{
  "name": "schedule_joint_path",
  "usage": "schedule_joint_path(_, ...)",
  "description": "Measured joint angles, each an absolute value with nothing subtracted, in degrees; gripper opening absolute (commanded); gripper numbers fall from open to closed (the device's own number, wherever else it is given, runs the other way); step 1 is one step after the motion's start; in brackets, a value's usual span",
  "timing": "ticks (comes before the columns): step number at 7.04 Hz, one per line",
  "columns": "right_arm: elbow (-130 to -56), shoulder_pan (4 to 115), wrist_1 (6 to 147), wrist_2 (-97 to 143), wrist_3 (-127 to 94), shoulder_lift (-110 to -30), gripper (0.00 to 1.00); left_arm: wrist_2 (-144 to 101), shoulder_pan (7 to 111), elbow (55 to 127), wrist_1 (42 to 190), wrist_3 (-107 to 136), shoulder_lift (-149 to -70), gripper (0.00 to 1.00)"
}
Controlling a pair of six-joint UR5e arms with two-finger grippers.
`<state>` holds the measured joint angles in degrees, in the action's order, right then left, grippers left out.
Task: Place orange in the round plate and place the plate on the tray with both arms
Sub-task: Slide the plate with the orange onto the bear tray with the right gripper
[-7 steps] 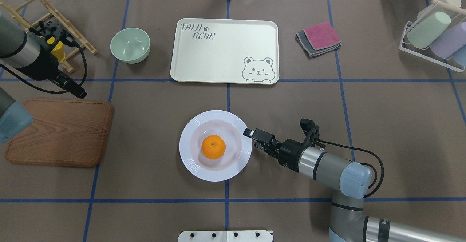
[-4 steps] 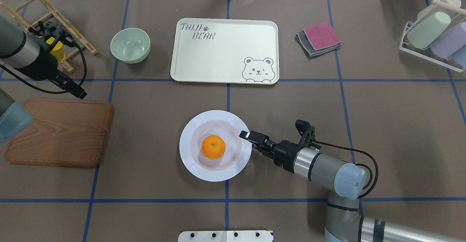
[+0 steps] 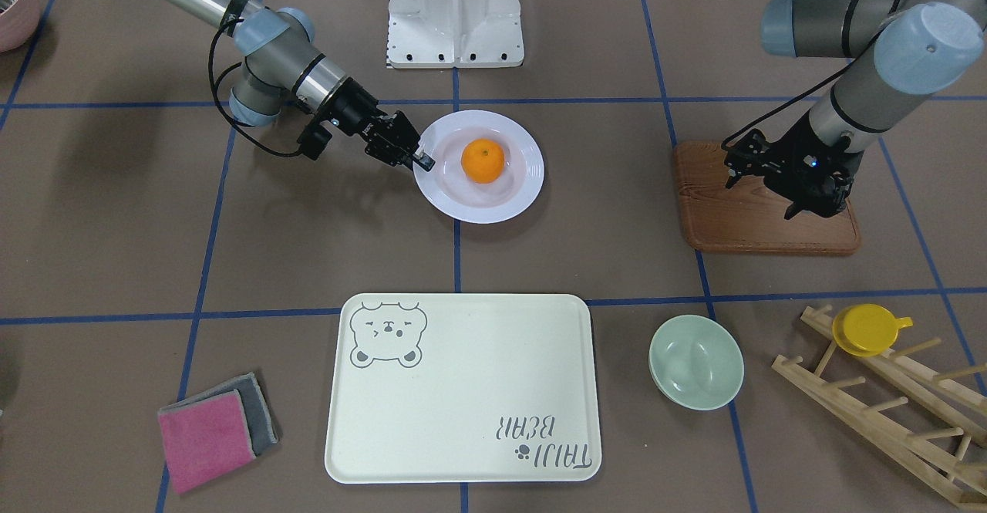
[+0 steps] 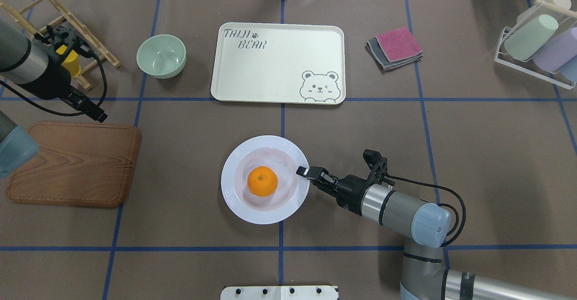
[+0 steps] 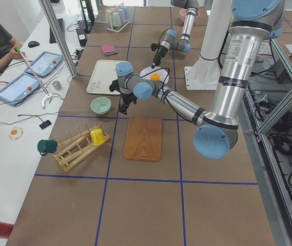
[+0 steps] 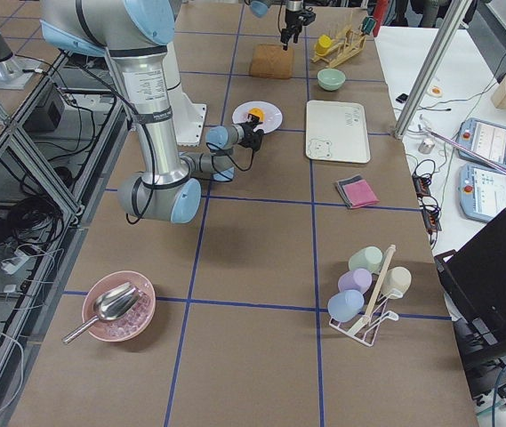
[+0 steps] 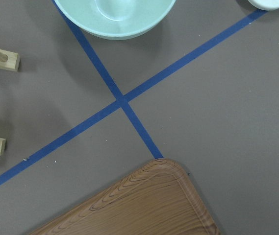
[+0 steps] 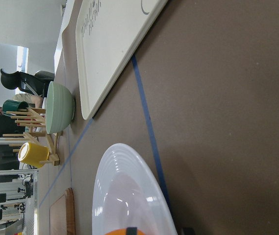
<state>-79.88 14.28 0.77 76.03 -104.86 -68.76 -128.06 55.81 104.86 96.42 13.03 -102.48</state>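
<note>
Orange [image 4: 262, 181] in round plate [image 4: 235, 201], r-wrist cam: sliver only

In the overhead view, the orange [image 4: 262, 181] is seen in the well of the round plate [image 4: 236, 207], which is set just below the frame's centre. The tray [image 4: 279, 65] is placed above it in the upper middle, well apart from the plate. A bowl [image 4: 161, 56] is found just left of the tray, and folded cloths [image 4: 396, 47] are laid to its right. A peg rack [image 4: 108, 54] is located at the upper left, with a cup [image 4: 71, 65] hung on it; a board [image 4: 74, 164] is laid below it at the left edge. More cups [image 4: 532, 38] are racked at the upper right edge. The right gripper [image 4: 301, 172] is positioned at the plate's right rim; the left gripper [image 4: 101, 117] is held just above the board's upper edge.
</note>
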Motion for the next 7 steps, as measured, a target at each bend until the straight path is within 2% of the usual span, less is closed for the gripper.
schedule_joint_path(7, -81.58, 15.01, 0.30, 60.66, -107.25, -65.79, 0.00, -128.06, 55.81, 105.38, 96.36, 13.10, -102.48, 0.99)
